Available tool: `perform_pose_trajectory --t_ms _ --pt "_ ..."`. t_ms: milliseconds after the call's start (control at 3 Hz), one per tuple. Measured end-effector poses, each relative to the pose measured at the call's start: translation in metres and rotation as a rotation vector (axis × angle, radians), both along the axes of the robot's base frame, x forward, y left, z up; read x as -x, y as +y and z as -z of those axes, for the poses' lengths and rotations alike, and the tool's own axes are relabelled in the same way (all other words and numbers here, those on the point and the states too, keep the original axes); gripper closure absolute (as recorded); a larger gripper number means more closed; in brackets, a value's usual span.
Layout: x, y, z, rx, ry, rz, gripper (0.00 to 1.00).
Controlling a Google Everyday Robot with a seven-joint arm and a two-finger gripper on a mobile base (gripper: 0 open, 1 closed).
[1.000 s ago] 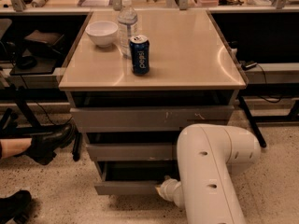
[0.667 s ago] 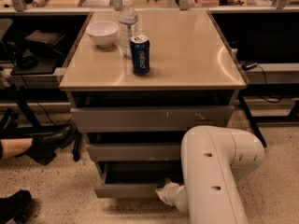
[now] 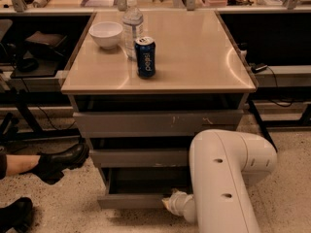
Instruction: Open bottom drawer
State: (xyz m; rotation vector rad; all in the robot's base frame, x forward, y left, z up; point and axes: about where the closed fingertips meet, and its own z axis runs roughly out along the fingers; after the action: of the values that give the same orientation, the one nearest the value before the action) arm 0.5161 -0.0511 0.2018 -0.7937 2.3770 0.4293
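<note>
Grey bottom drawer (image 3: 130, 201) ajar, gripper (image 3: 169, 203) at front edge

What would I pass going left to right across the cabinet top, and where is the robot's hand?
White bowl → water bottle → blue can. The gripper is much lower, at the front edge of the bottom drawer, which stands partly pulled out.

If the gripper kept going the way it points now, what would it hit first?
The gripper, low beside the partly open bottom drawer, points at its front. It would likely meet that drawer front first; it may be touching it now, as depth is unclear.
</note>
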Motion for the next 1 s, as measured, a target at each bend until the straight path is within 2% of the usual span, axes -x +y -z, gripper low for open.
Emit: perform_pose_trajectory --t_ms 333,667,1000 --pt "0.019 -0.003 0.007 -0.005 0.001 -0.006 1.00" --pt "0.019 -0.003 0.001 -0.005 0.001 -0.006 1.00" --pt "0.035 -0.003 0.000 -0.016 0.019 0.012 1.00"
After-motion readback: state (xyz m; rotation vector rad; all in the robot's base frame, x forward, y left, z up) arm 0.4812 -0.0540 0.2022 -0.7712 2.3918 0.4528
